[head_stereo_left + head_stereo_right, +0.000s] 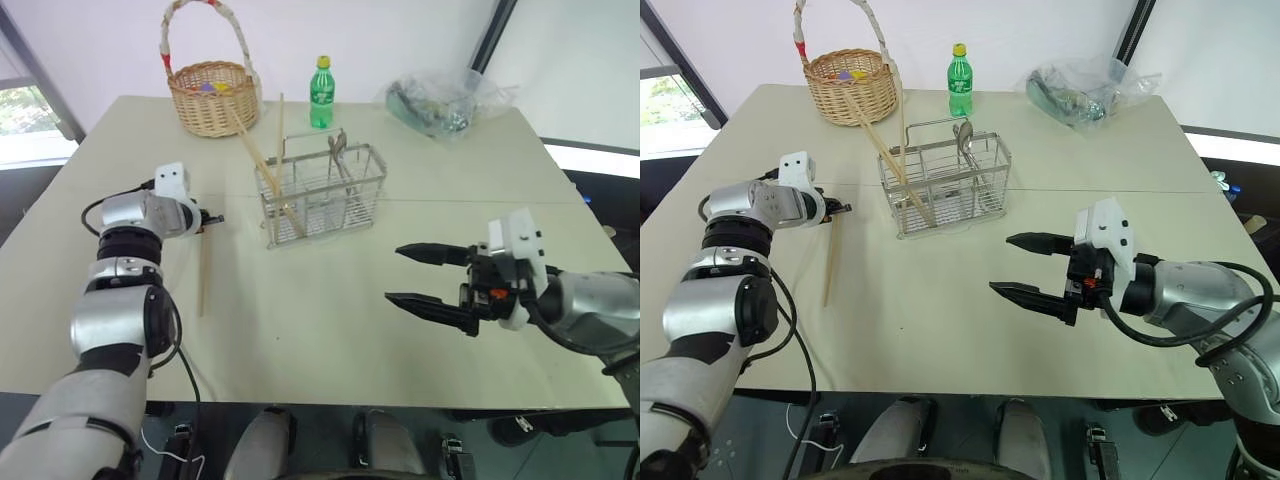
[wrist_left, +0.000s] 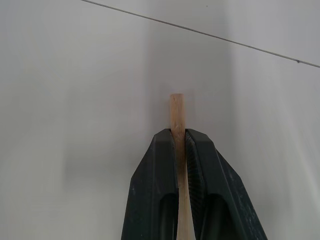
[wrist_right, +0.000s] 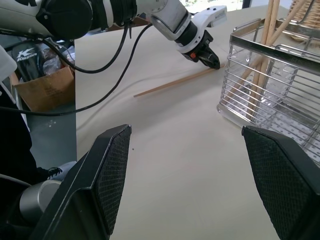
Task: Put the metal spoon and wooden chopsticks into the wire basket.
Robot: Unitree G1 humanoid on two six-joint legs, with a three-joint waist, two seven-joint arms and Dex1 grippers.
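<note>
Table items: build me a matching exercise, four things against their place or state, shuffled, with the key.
Things:
1. metal spoon
2. left end effector
3. green bottle
4. right end effector

Places or states:
A. open, holding nothing
B. standing in the wire basket
C. upright beside the wicker basket
D. shut on a wooden chopstick lying on the table

Pairs: 1-B, 2-D, 3-C, 4-A

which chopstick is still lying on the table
The one on the robot's left, flat on the table beside the wire basket, its far end pinched in the left claw. The other three chopsticks stand leaning in the basket.
</note>
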